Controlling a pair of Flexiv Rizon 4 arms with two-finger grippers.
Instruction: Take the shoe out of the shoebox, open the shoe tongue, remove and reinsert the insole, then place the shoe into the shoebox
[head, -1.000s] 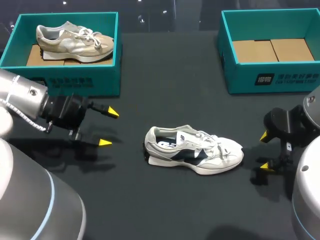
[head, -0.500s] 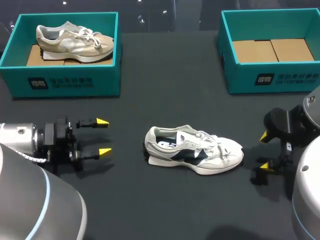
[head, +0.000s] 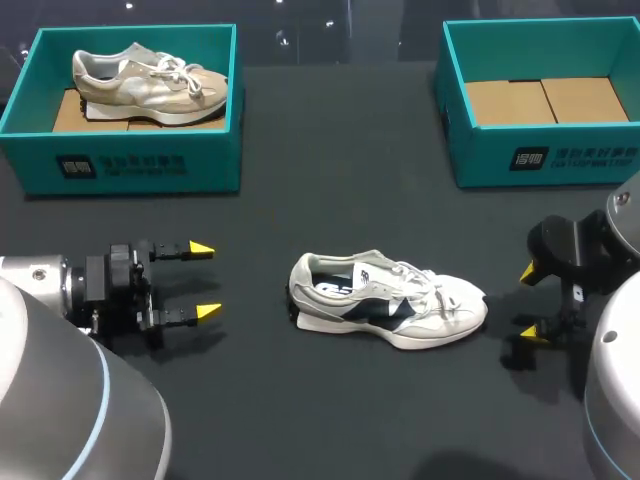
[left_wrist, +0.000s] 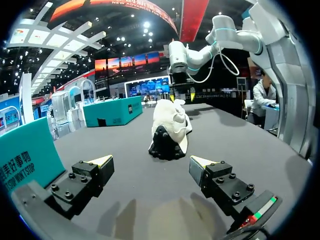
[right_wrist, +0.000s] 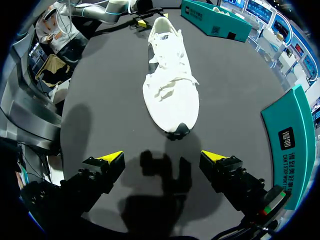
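**Shoe out on the desk, both grippers released, insole work yet to begin**

The white and navy shoe (head: 388, 298) lies on its sole near the middle of the dark desk (head: 330, 190), heel to the left and toe to the right, outside both boxes. So the first step reads as done.

The far-right teal shoebox (head: 545, 155) shows only its cardboard floor, which makes it the likely home for this shoe. The far-left shoebox (head: 140, 160) holds a beige shoe (head: 150, 85).

The left gripper (head: 204, 280) sits low to the left of the heel, well apart from it. Its fingers are spread and hold nothing, and they point toward the shoe. The right gripper (head: 532, 302) sits just beyond the toe, likewise spread and holding nothing. Its wrist view looks straight down the length of the shoe.

Neither gripper touches the shoe. The laces look done up over the tongue, and the insole (head: 333, 288) appears seated inside the opening.

By that reading, most of the task remains:
- opening the tongue
- pulling the insole and putting it back
- returning the shoe to its box
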